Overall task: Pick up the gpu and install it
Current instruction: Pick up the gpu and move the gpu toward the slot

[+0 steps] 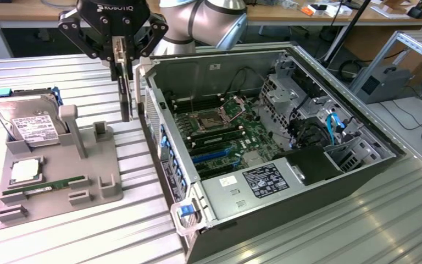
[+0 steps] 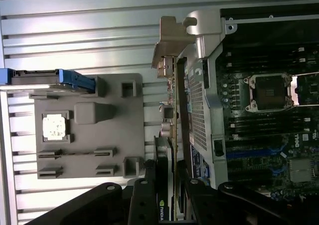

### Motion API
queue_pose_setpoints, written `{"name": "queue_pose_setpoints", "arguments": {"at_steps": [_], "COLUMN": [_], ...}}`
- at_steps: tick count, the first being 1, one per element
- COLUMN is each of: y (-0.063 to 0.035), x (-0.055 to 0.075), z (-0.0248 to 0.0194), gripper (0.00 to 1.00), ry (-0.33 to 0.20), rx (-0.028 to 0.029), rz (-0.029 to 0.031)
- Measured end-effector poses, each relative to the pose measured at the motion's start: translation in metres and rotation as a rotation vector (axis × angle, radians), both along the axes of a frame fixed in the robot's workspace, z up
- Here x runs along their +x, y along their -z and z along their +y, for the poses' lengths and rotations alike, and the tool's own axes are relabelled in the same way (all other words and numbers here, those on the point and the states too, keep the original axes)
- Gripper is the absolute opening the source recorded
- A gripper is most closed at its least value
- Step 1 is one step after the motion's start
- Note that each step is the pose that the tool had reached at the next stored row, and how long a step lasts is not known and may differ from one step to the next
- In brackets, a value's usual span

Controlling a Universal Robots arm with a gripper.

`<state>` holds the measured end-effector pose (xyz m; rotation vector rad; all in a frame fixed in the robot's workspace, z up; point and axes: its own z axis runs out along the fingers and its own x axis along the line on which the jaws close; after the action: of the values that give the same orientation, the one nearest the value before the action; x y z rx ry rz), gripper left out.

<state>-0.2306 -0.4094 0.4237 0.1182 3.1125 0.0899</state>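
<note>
The gpu (image 1: 127, 93) hangs on edge below my gripper (image 1: 123, 58), a thin dark card lifted clear of the table. It sits in the air between the grey fixture (image 1: 57, 176) and the outer wall of the open computer case (image 1: 160, 71). My gripper is shut on the card's upper edge. In the wrist view the gpu (image 2: 174, 130) is seen edge-on running away from my gripper (image 2: 172, 185), and its silver bracket (image 2: 169, 51) lies just outside the case wall. The motherboard (image 1: 218, 132) lies exposed inside the case.
On the grey fixture are a silver hard drive (image 1: 28, 124) in a blue frame, a square processor (image 1: 24, 171) and a green memory stick (image 1: 46, 187). The case holds cables and a drive cage (image 1: 299, 104). Ribbed metal tabletop (image 1: 328, 231) surrounds everything.
</note>
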Motion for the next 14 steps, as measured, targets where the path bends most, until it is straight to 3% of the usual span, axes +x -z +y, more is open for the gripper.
{"name": "queue_pose_setpoints", "arguments": {"at_steps": [14], "y": [0.0000], "x": [0.016], "z": [0.0000], "gripper": [0.27], "ry": [0.000], "rx": [0.0001], "rz": [0.0000]}}
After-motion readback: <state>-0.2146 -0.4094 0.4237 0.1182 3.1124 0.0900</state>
